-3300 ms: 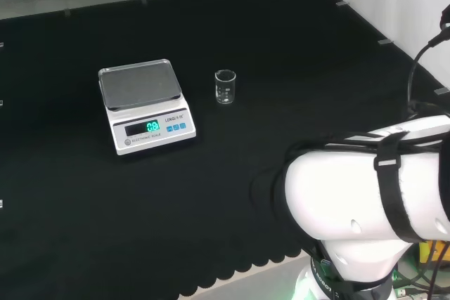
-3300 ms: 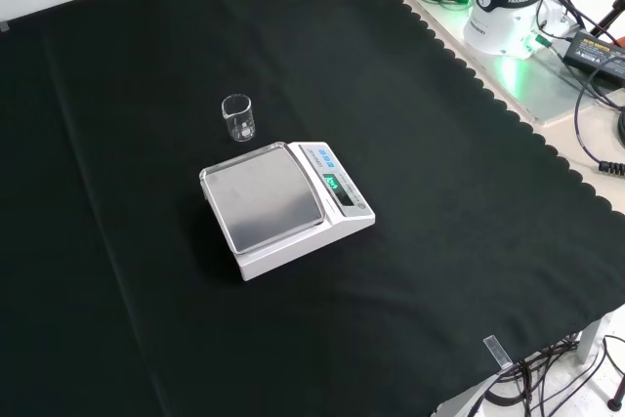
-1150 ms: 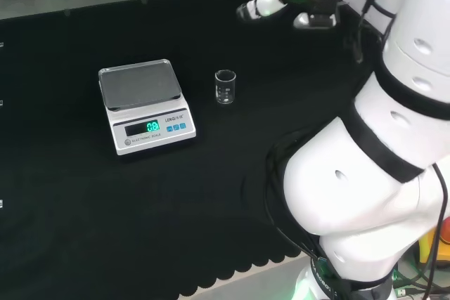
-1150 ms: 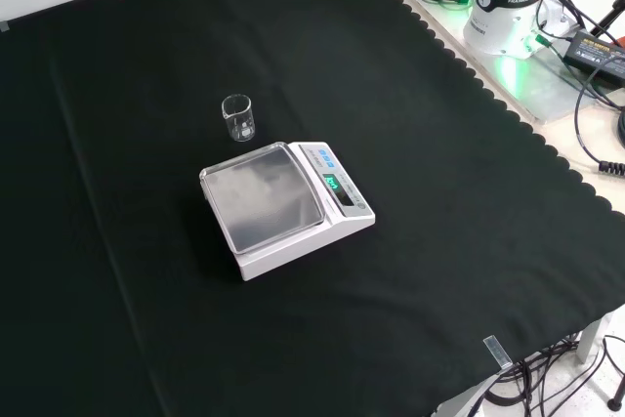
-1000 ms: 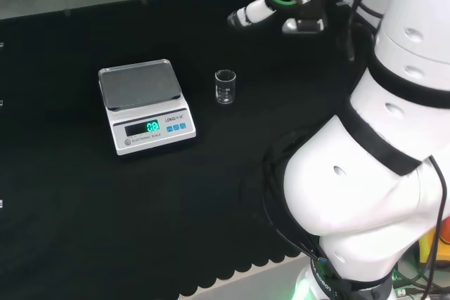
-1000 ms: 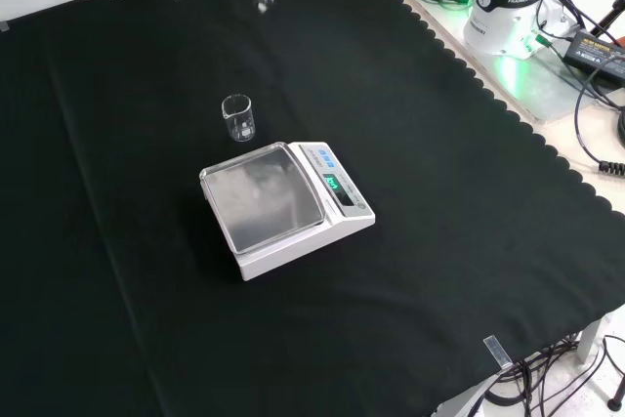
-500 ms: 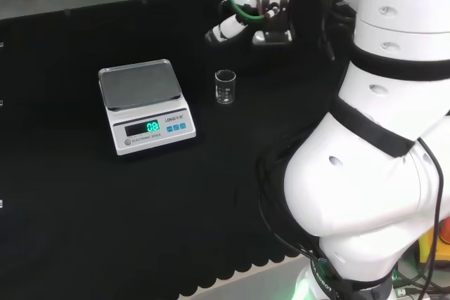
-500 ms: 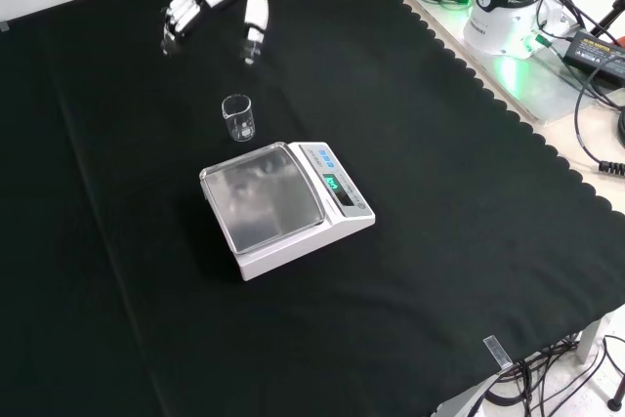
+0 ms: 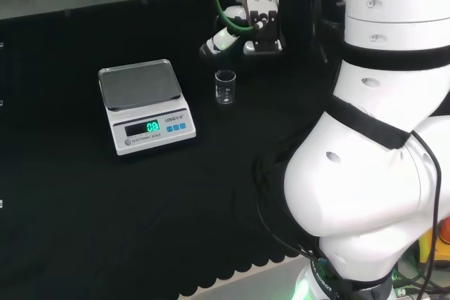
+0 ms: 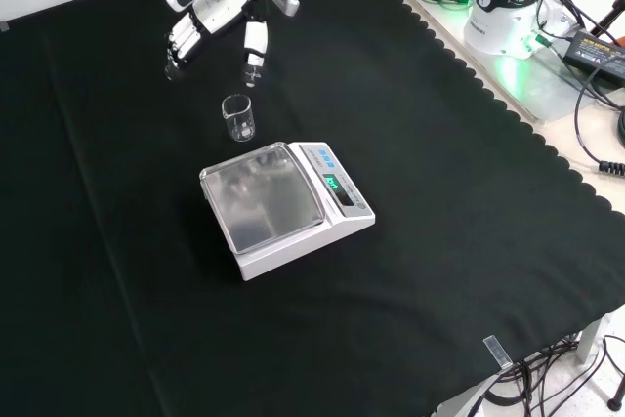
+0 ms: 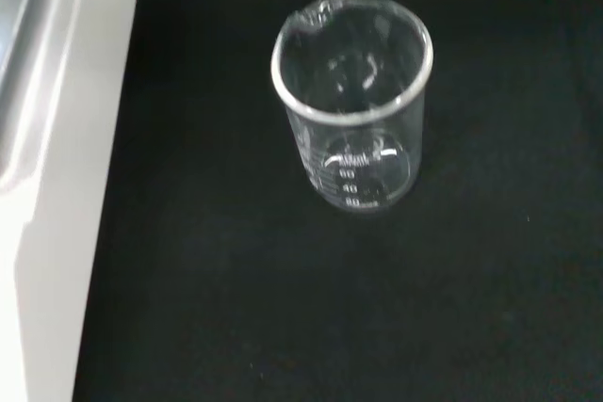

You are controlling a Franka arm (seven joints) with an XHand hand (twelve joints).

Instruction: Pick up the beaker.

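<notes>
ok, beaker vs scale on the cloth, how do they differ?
The beaker is clear glass; the scale is opaque white with a grey metal pan. The beaker is a small upright cylinder with an open top and looks empty; the scale is a low, wide box and much larger. The scale has a lit green display; the beaker carries only printed marks. Both stand on the black cloth, close together but apart, and the robot hand touches neither.

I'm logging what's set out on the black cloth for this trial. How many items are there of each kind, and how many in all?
Beaker: 1, clear glass, upright, looks empty
Scale: 1, white with a grey pan
Total: 2 items on the black cloth
The robot hand hovers by the beaker without touching it and is not counted.
</notes>
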